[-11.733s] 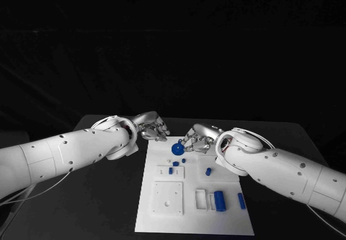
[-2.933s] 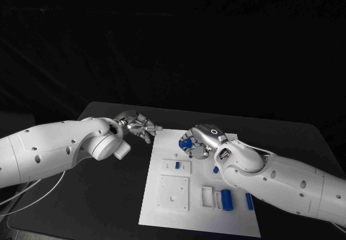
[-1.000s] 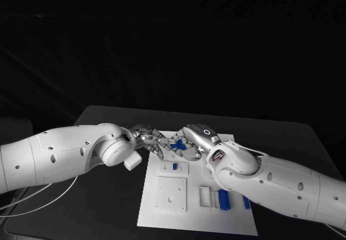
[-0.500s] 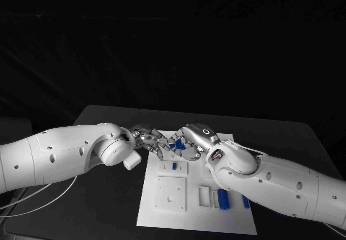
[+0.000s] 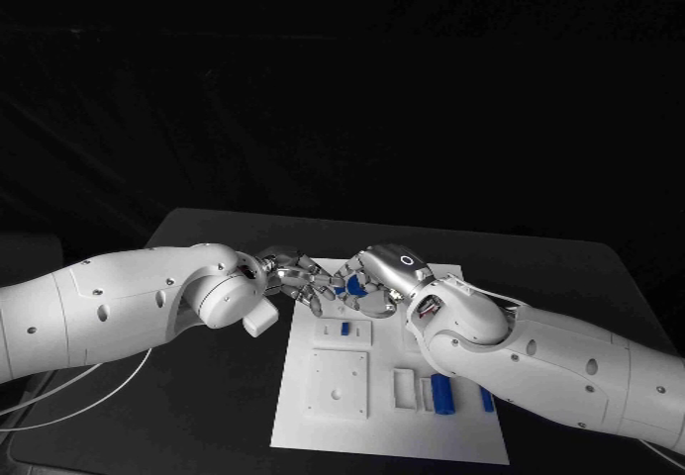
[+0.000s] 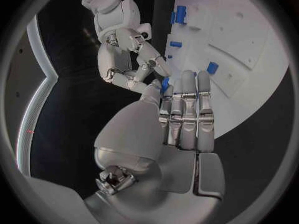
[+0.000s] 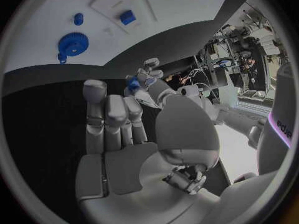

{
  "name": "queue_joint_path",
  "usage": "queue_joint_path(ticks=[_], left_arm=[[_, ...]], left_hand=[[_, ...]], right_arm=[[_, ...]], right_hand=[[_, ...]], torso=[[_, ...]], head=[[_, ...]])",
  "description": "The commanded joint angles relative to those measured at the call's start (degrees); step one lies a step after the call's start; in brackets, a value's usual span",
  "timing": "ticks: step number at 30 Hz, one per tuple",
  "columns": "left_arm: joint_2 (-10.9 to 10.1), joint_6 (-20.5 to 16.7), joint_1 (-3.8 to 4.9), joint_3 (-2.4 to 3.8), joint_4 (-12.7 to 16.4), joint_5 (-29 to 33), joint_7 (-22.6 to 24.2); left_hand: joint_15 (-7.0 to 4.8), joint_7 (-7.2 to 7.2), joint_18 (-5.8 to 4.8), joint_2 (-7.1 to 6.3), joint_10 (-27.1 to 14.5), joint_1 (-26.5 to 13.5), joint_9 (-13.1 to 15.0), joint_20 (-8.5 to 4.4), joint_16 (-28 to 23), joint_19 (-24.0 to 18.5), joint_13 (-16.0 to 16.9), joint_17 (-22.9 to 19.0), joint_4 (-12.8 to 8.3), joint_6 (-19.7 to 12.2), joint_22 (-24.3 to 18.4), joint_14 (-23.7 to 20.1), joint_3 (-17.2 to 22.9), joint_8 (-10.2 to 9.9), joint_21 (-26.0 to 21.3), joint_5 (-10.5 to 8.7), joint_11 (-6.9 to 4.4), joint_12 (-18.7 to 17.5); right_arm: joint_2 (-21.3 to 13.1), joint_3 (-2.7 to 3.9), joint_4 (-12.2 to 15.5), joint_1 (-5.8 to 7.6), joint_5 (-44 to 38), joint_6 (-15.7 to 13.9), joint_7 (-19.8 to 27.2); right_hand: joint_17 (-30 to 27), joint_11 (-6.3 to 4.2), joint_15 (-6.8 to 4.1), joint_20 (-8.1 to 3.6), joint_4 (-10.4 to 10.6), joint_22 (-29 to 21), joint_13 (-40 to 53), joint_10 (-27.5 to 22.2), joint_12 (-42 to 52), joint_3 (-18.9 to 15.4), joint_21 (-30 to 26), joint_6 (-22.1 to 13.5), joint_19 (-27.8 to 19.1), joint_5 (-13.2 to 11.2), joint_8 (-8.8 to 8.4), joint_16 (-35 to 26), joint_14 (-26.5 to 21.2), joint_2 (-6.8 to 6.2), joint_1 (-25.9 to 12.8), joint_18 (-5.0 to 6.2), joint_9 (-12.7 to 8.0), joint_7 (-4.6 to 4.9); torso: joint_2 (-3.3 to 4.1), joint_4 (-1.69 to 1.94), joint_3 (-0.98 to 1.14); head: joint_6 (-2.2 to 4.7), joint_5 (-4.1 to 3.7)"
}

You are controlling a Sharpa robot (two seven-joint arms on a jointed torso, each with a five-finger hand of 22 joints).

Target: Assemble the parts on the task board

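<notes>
Closest to the robot, the white task board lies flat on the black counter. On its near part, two long blue parts lie side by side on the right. A little farther along, a small blue part sits in a raised white block. In the right wrist view, a blue gear lies on the board with a small blue peg and a blue block near it.

At the far end of the board the two robot hands meet. The left robot hand and the right robot hand are fingertip to fingertip, and a small blue part sits between them, up off the board. The right robot hand has its fingers curled round this part. The left robot hand's fingers are bent, with their tips at the blue part. I cannot tell if the left one is gripping it too.
</notes>
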Motion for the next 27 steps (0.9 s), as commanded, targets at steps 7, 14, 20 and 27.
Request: queue_joint_path(ticks=[7, 14, 20, 27], left_arm=[[0.3, 1.9, 0.08, 0.11, 0.2, 0.8, 0.7], [0.2, 1.0, 0.08, 0.11, 0.1, 0.4, 0.8], [0.0, 0.3, 0.08, 0.11, 0.1, 0.2, 1.0], [-0.2, -2.0, 0.08, 0.11, 0.1, 1.0, 2.0]], left_hand=[[-1.31, -0.29, -0.09, -1.24, 3.2, 0.6, 1.3, -1.25, 1.5, -1.0, -0.1, 0.9, -5.2, 2.8, 5.4, 0.6, 8.3, 0.4, 2.4, -2.23, -0.84, -0.6], [-2.01, -0.84, -0.24, -3.15, 5.8, -3.1, 3.8, -1.94, 5.3, -1.6, 0.0, 3.0, -6.7, 4.5, 10.7, 0.2, 13.8, 0.2, 4.7, -1.15, -1.60, -0.3], [-2.50, -1.73, -0.39, -4.19, 7.5, -5.0, 6.4, -2.32, 8.2, -1.1, 0.1, 4.2, -7.0, 5.6, 12.8, 0.5, 15.8, 0.5, 5.1, -0.85, -2.33, 0.3], [-2.68, -1.89, -0.54, -4.51, 8.2, -6.0, 8.3, -2.53, 9.6, -0.8, 0.1, 4.5, -7.1, 5.7, 14.2, 0.2, 17.0, 0.3, 4.9, -0.91, -2.53, 0.4]], right_arm=[[0.3, -0.02, -0.4, -0.06, 0.0, 1.0, 0.2], [0.3, -0.03, -0.6, -0.09, 0.1, 0.3, 0.0], [0.0, -0.03, -0.8, -0.23, 0.6, -1.2, -0.5], [-1.0, -0.03, -0.5, -0.62, 2.8, -2.4, -0.6]], right_hand=[[-0.1, -0.16, -0.44, -0.54, 0.3, 3.8, 0.0, 0.0, -0.4, -0.2, 0.0, 0.4, 2.6, -0.3, 0.11, -0.2, 0.0, -0.20, 0.5, -0.51, 0.0, -0.09], [-0.4, -0.01, -0.37, -0.50, 0.3, 3.6, -0.4, -0.4, -1.0, -0.2, -0.6, -0.7, 2.6, -0.4, 0.10, -0.6, -0.1, -0.34, 0.4, -0.45, 0.0, 0.19], [-1.2, 0.18, -0.25, -0.38, 0.7, 3.1, -1.8, -1.3, -2.6, -0.4, -2.5, -3.1, 2.4, -1.1, 0.10, -1.9, -0.3, -1.32, 0.0, -0.17, 0.0, 0.77], [-1.8, 0.34, -0.16, -0.23, 3.7, 2.2, -3.2, -2.1, -3.8, -6.7, -5.0, -4.4, 2.5, -6.5, 0.14, -3.4, -0.3, -1.55, 1.3, 0.07, 0.0, 0.91]], torso=[[0.02, -0.01, 0.04], [0.01, -0.02, 0.04], [-0.03, -0.04, 0.04], [-0.07, 0.04, 0.02]], head=[[-0.19, -0.03], [-0.24, -0.06], [-0.24, -0.06], [0.02, -0.06]])
